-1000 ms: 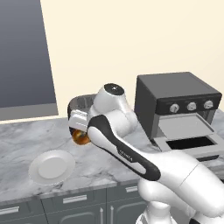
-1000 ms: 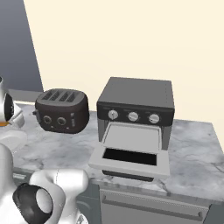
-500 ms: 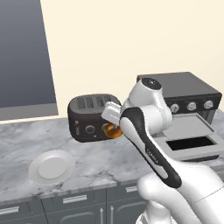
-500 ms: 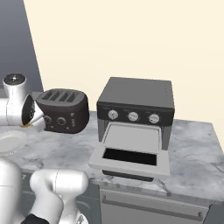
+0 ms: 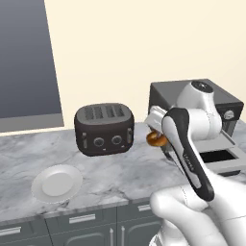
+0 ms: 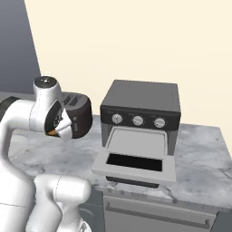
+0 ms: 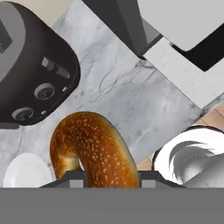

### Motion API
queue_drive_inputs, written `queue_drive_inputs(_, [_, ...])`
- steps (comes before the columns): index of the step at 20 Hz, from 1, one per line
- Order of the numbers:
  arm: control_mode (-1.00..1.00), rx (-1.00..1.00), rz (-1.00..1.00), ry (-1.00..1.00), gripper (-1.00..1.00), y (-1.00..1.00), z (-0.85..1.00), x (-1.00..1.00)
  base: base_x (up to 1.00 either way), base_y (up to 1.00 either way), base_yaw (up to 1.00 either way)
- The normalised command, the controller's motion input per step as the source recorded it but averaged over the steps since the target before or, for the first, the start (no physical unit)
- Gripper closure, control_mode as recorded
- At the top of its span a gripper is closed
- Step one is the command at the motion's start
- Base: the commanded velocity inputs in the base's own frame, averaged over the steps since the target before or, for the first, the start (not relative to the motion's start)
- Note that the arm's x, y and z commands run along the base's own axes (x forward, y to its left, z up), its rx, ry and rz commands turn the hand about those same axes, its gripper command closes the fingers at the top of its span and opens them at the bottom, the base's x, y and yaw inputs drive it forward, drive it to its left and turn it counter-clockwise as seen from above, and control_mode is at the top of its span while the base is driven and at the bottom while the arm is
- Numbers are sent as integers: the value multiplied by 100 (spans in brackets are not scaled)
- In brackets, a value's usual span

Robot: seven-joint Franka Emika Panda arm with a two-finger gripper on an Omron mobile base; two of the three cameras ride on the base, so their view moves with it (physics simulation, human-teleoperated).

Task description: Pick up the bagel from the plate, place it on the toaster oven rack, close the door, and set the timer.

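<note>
Relative to the earlier frames, the gripper (image 5: 154, 135) with the bagel (image 5: 156, 139) clamped in it is displaced rightward, away from the plate (image 5: 56, 183) and across the front of the dark toaster (image 5: 104, 128). It now hangs above the counter (image 5: 120, 168) between that toaster and the toaster oven (image 6: 140, 120). The four-slot toaster, previously screened by the arm in the left base view, is fully exposed.
</note>
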Motion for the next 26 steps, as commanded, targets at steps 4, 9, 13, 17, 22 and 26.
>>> queue_drive_inputs(4, [-100,0,-13,3,100,-91,0,1,0,0,0])
queue_drive_inputs(9, [-100,0,-14,2,100,-94,0,22,0,0,0])
queue_drive_inputs(13, [-100,-1,-14,0,100,-88,-1,42,0,0,0])
queue_drive_inputs(17, [-100,-4,-10,0,100,-63,-23,41,0,0,0])
queue_drive_inputs(22, [-100,-6,-7,0,100,-41,-41,50,0,0,0])
queue_drive_inputs(26, [-100,-3,-2,0,100,-29,-48,48,0,0,0])
